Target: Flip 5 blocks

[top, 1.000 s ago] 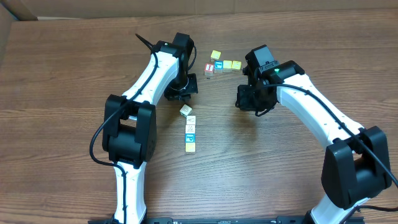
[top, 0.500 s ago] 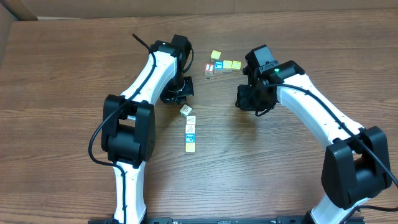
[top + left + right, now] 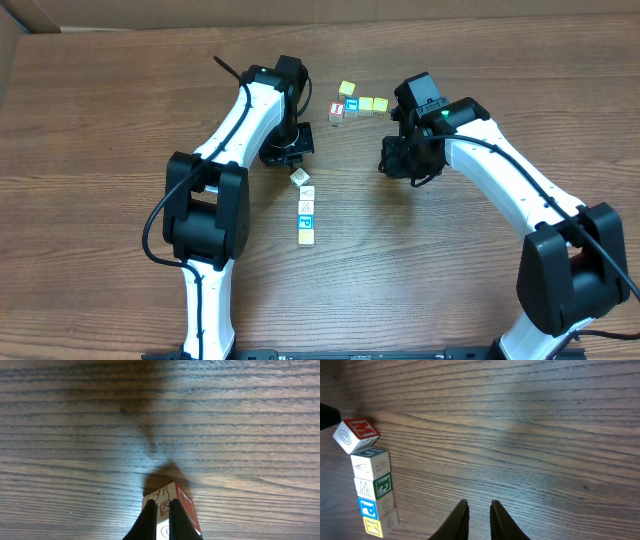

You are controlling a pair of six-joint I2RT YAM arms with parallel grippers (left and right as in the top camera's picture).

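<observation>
**Right wrist view.** On the tilted cube [image 3: 351, 435] at the head of the row I read an "M" on its red face and an "O" on its whitish side. The blue-lettered cube [image 3: 369, 506], third along the row from the tilted cube, carries a "P". The green-lettered cube [image 3: 376, 486], second from it, shows one green character that I cannot settle. The pale cube [image 3: 369, 466], touching the tilted cube, bears faint marks and also has a dark blue-green lettered face.

**Overhead view.** None of the lettering is large enough for me to read.
</observation>
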